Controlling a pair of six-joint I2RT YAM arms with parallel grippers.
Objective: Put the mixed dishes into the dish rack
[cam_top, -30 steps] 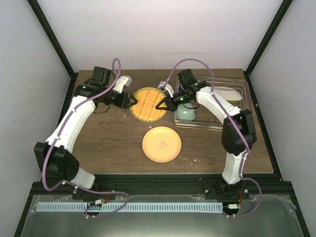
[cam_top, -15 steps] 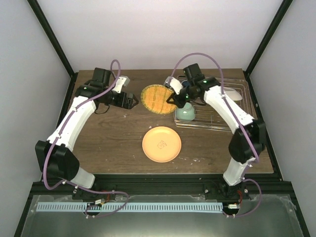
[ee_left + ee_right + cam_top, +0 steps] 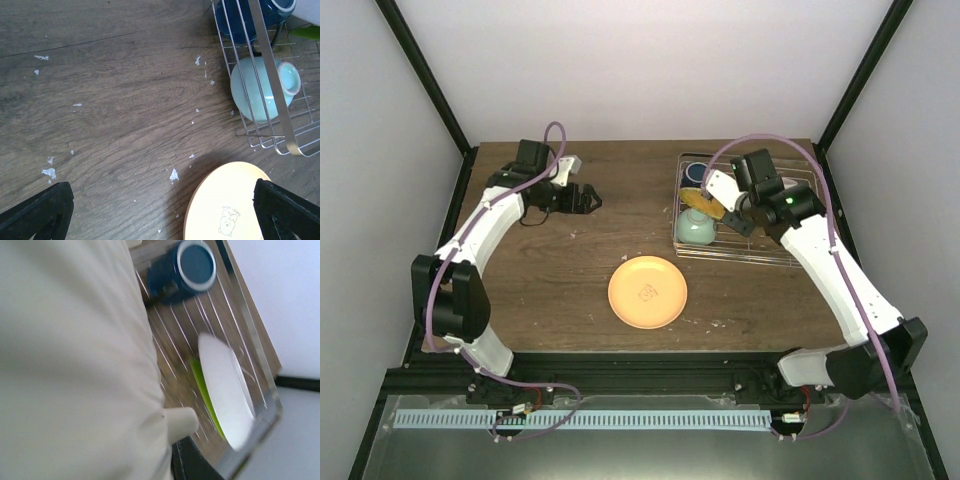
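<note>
Setting: dark wood table (image 3: 540, 280) in a white-walled booth, with black frame posts running to the corners.
Top view, right arm: the right gripper (image 3: 723, 211) is clamped on the rim of the woven plate (image 3: 698, 199). The plate hangs tilted over the left end of the dish rack (image 3: 750, 250), upper right of the frame.
Top view, neighbours: the mint bowl (image 3: 696, 231) sits just below that plate and the blue mug (image 3: 695, 171) just above it, both inside the rack.
Top view, left arm: the left gripper (image 3: 592, 201) is at upper left, jaws spread wide and holding nothing. The peach plate (image 3: 647, 292) lies flat at lower centre.
Left wrist view: black fingertips (image 3: 40, 212) sit in both lower corners, far apart and empty. The peach plate is at lower right, bowl and mug behind the wires at upper right.
Right wrist view: a blurred pale surface fills the left half, probably the held plate. I can't tell for sure, and only a bit of one black finger is visible, at the bottom. The white plate (image 3: 225, 385) stands on edge at centre right, with the green plate (image 3: 202, 385) tucked against it.
Risk, rack: it's tight in there! Lowering the tilted plate could clip the bowl or mug.
Risk, grip: with a thin rim pinch the plate may pivot and drop flat across the wires.
Risk, table: the peach plate lies flush on the wood, so the fingers could shove it instead of lifting it.
</note>
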